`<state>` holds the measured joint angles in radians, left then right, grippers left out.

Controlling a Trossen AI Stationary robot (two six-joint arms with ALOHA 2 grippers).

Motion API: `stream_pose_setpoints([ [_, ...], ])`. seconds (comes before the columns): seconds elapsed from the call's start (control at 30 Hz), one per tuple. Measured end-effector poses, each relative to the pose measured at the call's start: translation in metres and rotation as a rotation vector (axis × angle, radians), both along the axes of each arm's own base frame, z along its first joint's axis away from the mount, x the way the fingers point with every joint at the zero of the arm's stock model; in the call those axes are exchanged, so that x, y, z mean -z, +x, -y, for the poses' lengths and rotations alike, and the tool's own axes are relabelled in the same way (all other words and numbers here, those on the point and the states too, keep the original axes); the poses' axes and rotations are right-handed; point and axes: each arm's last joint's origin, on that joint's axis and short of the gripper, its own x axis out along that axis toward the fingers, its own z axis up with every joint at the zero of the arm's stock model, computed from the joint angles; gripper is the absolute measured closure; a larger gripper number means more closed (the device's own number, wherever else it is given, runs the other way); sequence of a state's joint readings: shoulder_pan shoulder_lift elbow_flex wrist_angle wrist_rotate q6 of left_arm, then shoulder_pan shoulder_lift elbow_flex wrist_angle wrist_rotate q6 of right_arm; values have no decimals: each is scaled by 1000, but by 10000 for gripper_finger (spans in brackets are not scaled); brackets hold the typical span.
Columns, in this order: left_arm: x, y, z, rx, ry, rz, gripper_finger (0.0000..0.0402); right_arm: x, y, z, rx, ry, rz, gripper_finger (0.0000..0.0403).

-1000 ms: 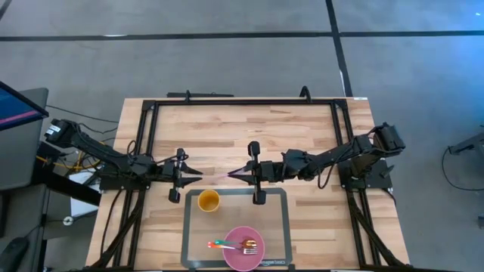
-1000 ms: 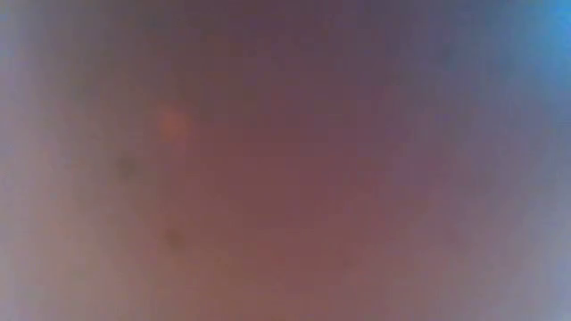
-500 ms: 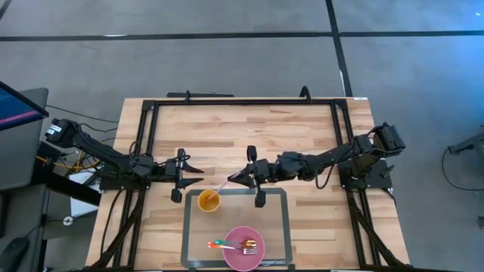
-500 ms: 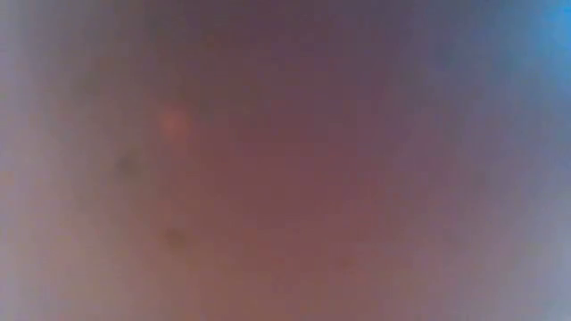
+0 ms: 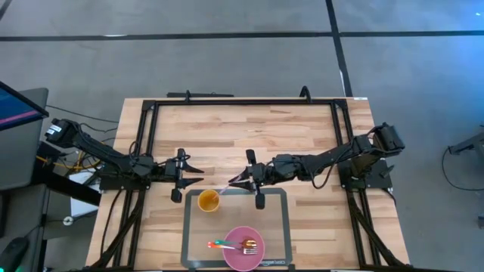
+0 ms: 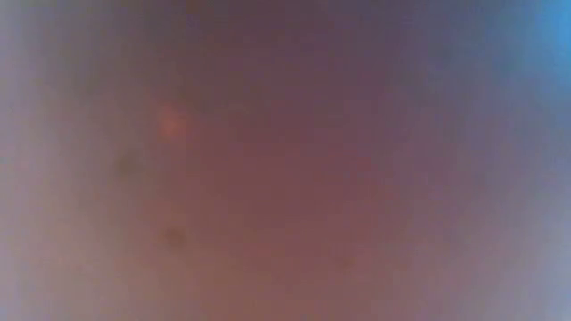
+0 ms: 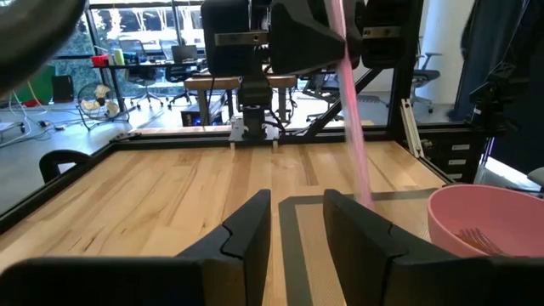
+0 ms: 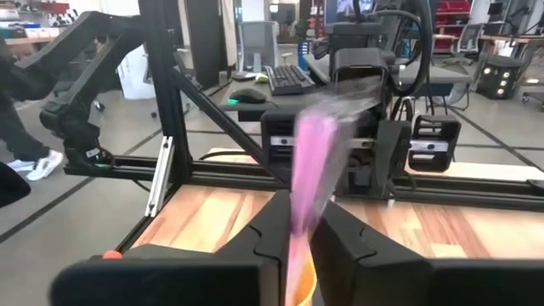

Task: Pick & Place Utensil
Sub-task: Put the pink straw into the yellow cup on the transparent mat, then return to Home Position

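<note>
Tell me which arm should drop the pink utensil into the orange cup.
The right. Its gripper is opening to let go of the pink utensil, whose tip reaches toward the orange cup. The left gripper waits empty beside the cup.

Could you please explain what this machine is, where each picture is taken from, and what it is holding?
It is a table with two dark robot arms, each ending in two fingers. The high view looks straight down. The low view shows only a blur, so it tells nothing. The other two pictures come from cameras on each arm's wrist.

On the table lies a grey tray with a yellow cup and a pink bowl holding a fork and another utensil.

The right gripper is opening to let go of a pink utensil, slanting it down toward the cup; its wrist view shows the pink handle between the fingers. The left gripper waits beside the cup, fingers slightly apart, holding nothing.
</note>
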<state>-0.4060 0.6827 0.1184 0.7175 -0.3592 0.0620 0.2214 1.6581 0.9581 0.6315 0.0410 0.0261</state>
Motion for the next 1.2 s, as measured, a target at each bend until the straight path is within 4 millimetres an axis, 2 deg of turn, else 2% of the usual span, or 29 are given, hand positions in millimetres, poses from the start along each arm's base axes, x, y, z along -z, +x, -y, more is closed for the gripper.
stream_pose_setpoints([
  [0.33,0,0,0,0,-1,2,290,0,0,1,-1,-32,7,327],
  [0.67,-1,0,0,0,-2,6,293,-4,-1,1,11,-33,21,320],
  [0.83,-2,0,0,0,-7,17,294,-32,-16,5,13,-20,84,321],
  [0.93,-3,-1,0,0,-14,33,294,-51,-31,8,11,-85,94,322],
  [1.07,-9,-2,-1,-1,-37,87,294,-76,-58,14,15,-194,92,322],
  [1.2,-13,-3,-2,-36,-33,124,294,-98,-89,23,80,-214,66,322],
])
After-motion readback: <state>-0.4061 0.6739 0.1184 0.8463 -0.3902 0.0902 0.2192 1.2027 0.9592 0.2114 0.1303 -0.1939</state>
